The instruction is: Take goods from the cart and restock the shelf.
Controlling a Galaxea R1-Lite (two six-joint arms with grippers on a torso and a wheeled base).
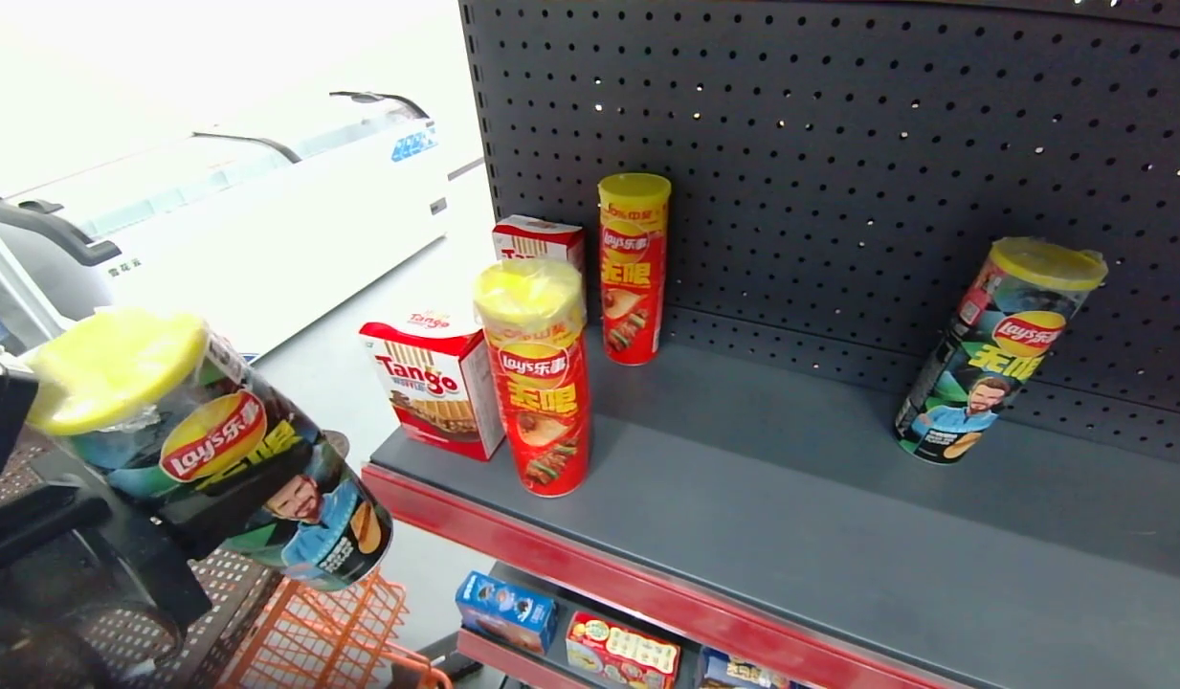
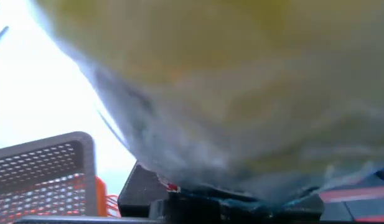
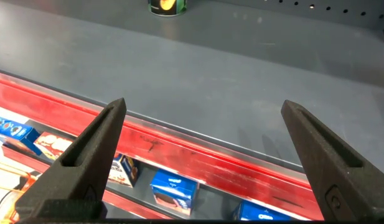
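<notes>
While the left gripper (image 1: 216,493) is closed around the body of a dark chip can (image 1: 216,435), we see the right gripper (image 3: 204,155) spread wide, its two black fingers (image 3: 86,155) far apart with nothing between them.

The dark chip can has a yellow lid and leans in the grip, lid tipped away from the shelf (image 1: 790,536). It is held off the shelf's left end, above the orange cart (image 1: 322,632). In the left wrist view the lid is pressed up so close that we can make out little beyond it, only a grey mesh panel to one side.

The right gripper hangs just outside the shelf's red front lip (image 3: 198,158), facing the grey board.

On the shelf's left part a red can (image 1: 537,383) stands upright near the front lip, just beside a wafer box (image 1: 436,383) at the left end. Behind them, against the shelf's pegboard back (image 1: 838,144), stand a second red can (image 1: 633,268) and a second box (image 1: 537,239). Well to the right on the shelf, a matching dark can (image 1: 1001,354) leans back toward the pegboard. Under the shelf, a lower tier carries small boxes (image 1: 508,608). Beyond the shelf's left end stands a white chest freezer (image 1: 264,191).
</notes>
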